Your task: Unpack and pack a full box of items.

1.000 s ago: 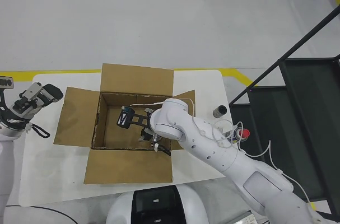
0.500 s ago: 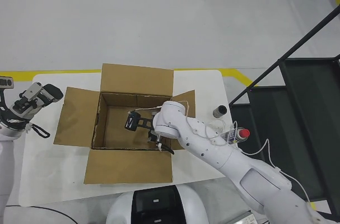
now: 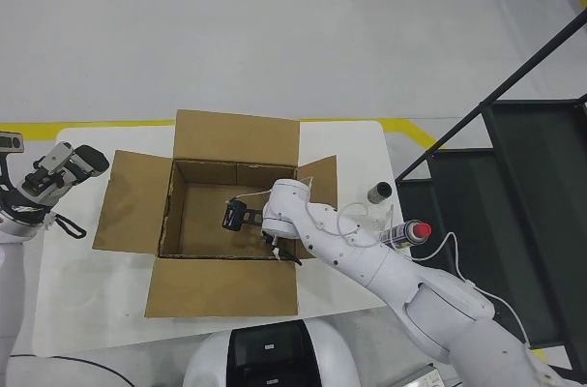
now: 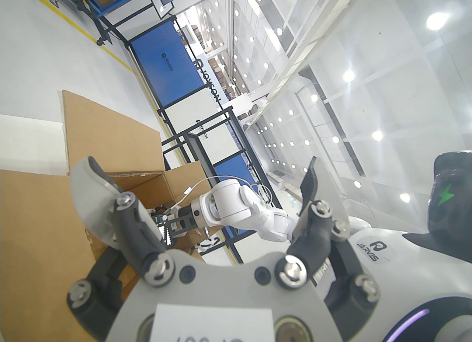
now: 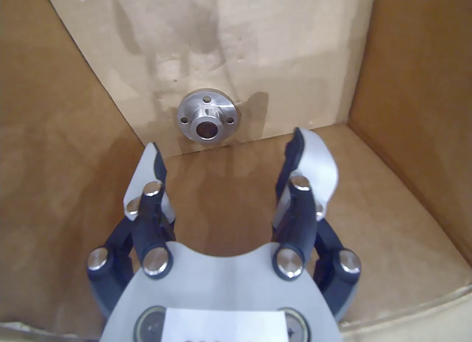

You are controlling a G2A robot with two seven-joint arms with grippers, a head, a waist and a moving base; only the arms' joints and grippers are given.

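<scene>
Inside box (image 5: 405,63), right pincer (image 5: 225,140) gapes wide, empty, near metal flange (image 5: 207,120)

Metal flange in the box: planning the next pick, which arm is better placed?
Right: the right gripper, open, is inside the box facing the flange; the left gripper is off beyond the side flap.

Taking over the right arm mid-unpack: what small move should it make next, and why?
Probably ease the right gripper forward until its open jaws straddle the metal flange, ready to close. The flange lies on the floor of the cardboard box just ahead of the gripper, which holds nothing.
</scene>
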